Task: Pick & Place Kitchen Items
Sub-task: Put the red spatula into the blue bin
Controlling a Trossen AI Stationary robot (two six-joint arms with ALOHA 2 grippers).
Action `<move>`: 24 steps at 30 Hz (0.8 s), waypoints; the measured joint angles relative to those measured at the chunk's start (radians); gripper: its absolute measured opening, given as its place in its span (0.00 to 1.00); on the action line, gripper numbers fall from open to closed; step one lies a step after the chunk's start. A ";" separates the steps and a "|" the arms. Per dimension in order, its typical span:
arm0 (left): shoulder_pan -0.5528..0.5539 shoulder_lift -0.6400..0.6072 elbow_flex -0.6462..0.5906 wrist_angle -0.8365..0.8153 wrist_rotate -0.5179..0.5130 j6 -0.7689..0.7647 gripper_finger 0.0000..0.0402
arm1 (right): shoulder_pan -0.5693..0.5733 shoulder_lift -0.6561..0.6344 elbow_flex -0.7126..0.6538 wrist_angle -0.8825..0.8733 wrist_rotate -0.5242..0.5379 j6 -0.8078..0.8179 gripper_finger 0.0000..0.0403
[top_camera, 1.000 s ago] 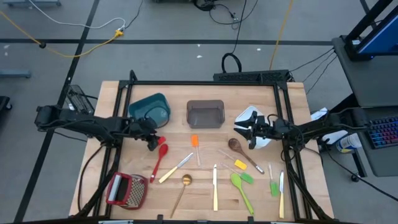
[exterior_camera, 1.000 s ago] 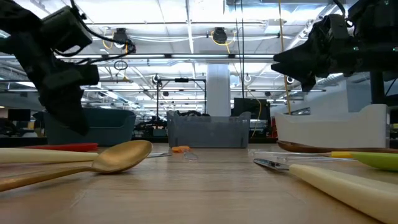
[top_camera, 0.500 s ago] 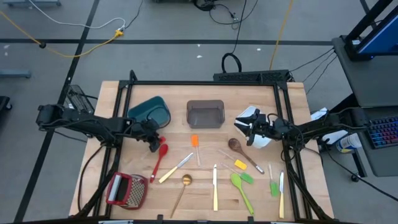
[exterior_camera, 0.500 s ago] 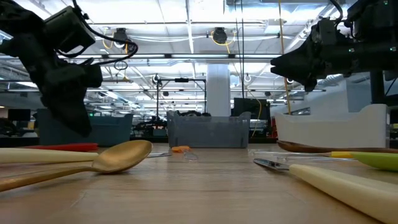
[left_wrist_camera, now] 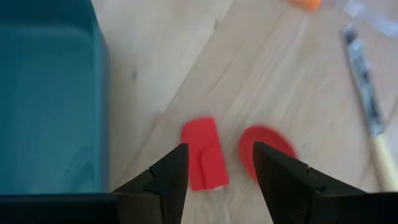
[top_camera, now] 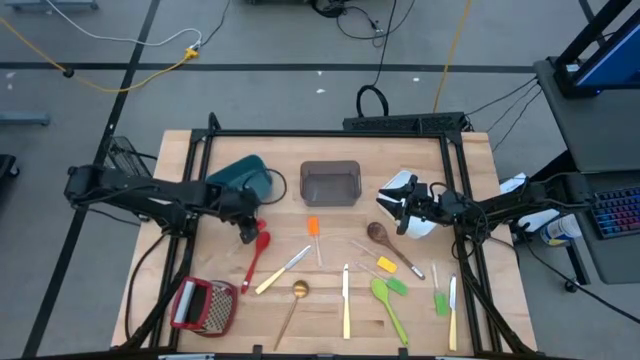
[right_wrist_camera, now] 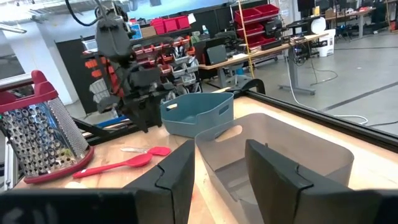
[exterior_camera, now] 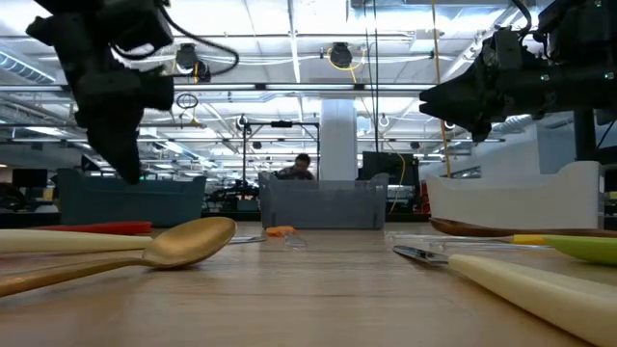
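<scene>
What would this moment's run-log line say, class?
left gripper: open, above red spatula beside teal bin | right gripper: open, empty, near white bin | utensils: all on table

I see the utensils lying flat and scattered on the wood: a red spoon [top_camera: 257,256] beside a red spatula [left_wrist_camera: 204,153], a cream-handled knife [top_camera: 282,270], a gold spoon [top_camera: 294,303], an orange spatula [top_camera: 314,232], a brown wooden spoon [top_camera: 388,245], and green spatulas [top_camera: 387,303] toward my right.

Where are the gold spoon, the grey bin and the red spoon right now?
gold spoon [top_camera: 299,290], high view, on its bowl.
grey bin [top_camera: 330,167], high view, on its far rim.
red spoon [top_camera: 263,241], high view, on its bowl, beside the left gripper.
</scene>
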 joint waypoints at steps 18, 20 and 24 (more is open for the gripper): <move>0.042 0.235 0.000 0.089 0.048 0.033 0.46 | 0.000 0.000 0.000 -0.002 -0.001 -0.005 0.32; 0.055 0.235 0.000 0.088 0.042 0.039 0.46 | 0.000 0.000 0.000 -0.002 -0.001 -0.005 0.32; 0.083 0.254 0.000 0.116 0.048 0.054 0.46 | 0.000 0.000 0.000 -0.002 -0.001 -0.005 0.32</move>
